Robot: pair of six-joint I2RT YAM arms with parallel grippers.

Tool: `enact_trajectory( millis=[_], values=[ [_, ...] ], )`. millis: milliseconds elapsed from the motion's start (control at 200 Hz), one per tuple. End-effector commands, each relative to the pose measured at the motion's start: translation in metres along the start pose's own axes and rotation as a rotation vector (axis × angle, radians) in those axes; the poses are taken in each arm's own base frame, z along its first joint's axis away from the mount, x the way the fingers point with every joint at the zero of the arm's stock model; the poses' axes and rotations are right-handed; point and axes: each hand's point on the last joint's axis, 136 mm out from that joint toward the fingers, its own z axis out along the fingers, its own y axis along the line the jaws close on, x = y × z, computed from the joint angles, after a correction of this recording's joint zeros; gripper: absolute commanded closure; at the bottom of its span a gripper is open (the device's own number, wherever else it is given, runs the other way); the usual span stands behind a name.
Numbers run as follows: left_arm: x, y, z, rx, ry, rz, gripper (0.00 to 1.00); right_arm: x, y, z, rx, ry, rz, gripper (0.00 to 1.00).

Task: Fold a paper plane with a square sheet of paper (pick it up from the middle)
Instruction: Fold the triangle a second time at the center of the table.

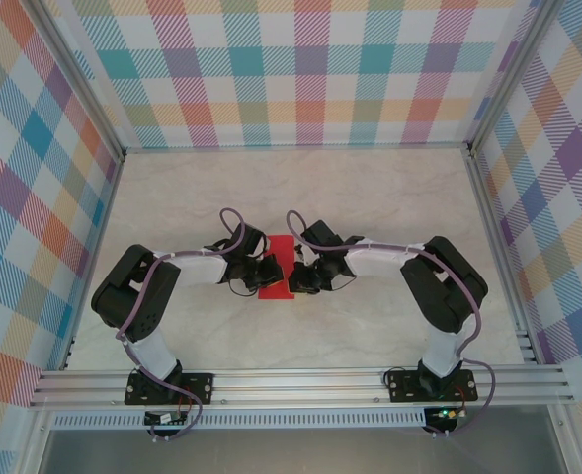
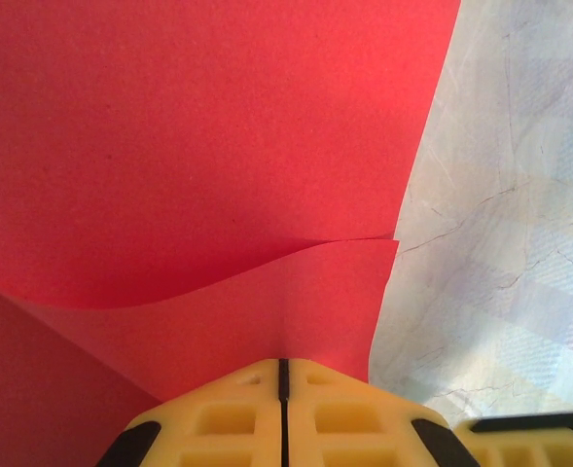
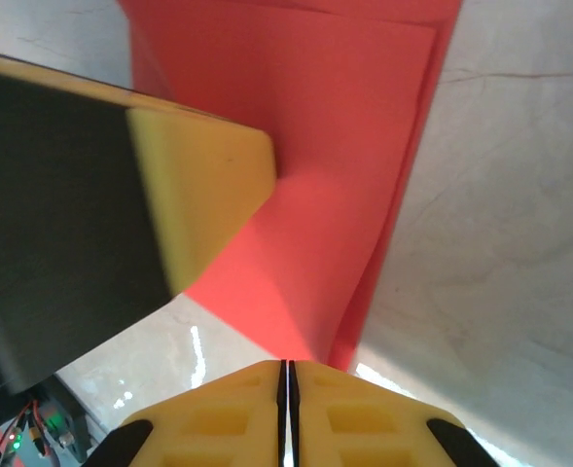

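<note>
Checked walls [image 1: 310, 69] in pastel colours stand on three sides of a pale tabletop [image 1: 370, 197], whose surface looks like marble with thin grey veins. Along the near edge runs one silver metal rail [image 1: 300, 380], and two arms are fixed on it: the left arm [image 1: 137, 296] and the right arm [image 1: 439, 281], both black and white with a thin cable looping over them.

I count one red thing, the square sheet of paper [image 1: 274, 288]. It lies in the middle of the table, between the two arms, and it is partly folded, so from above it shows as a narrow upright strip. The paper is thin, matte and plain, with straight edges. In the left wrist view the sheet [image 2: 189, 146] shows two layers: a flat lower one and an upper flap that curves up toward the camera. In the right wrist view the sheet [image 3: 335, 146] shows layers also, with a sharp crease on its right side.

Both grippers meet over the paper. The left gripper [image 1: 274, 272] has two yellow plastic fingers pressed together, with a thin dark seam between them [image 2: 282, 375], and the raised flap runs into that seam. The right gripper [image 1: 295, 275] is slightly open, reaching toward a lifted corner of the sheet. One yellow and black finger [image 3: 203, 185] of the left gripper shows beside it, touching the paper.
</note>
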Motion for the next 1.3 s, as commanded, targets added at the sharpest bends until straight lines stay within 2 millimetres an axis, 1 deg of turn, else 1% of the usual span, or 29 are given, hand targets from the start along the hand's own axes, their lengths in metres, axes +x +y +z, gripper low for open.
enact_trajectory(
  millis=[0, 135, 265, 470, 590, 790, 1065, 1300],
  values=[
    [0.005, 0.024, 0.008, -0.067, 0.008, -0.04, 0.92, -0.006, 0.007, 0.007, -0.023, 0.009, 0.0, 0.88],
    [0.006, 0.024, 0.008, -0.065, 0.009, -0.043, 0.92, 0.0, -0.004, 0.015, 0.002, 0.038, 0.03, 0.88],
    [0.005, 0.023, 0.007, -0.065, 0.004, -0.041, 0.92, 0.006, -0.016, 0.015, 0.054, 0.052, 0.046, 0.88],
    [-0.005, 0.025, 0.002, -0.058, -0.017, -0.04, 0.92, 0.017, -0.038, 0.014, 0.158, 0.079, 0.066, 0.88],
    [-0.012, 0.027, 0.001, -0.044, -0.023, -0.046, 0.92, 0.02, -0.046, 0.014, 0.193, 0.089, 0.077, 0.88],
    [-0.029, 0.04, 0.0, -0.027, -0.042, -0.066, 0.92, 0.023, -0.053, 0.015, 0.227, 0.103, 0.09, 0.88],
    [-0.05, 0.06, 0.0, 0.001, -0.063, -0.093, 0.91, 0.024, -0.056, 0.015, 0.243, 0.109, 0.102, 0.89],
    [-0.057, 0.057, -0.008, 0.038, -0.077, -0.08, 0.9, 0.025, -0.059, 0.015, 0.257, 0.113, 0.11, 0.88]
  ],
)
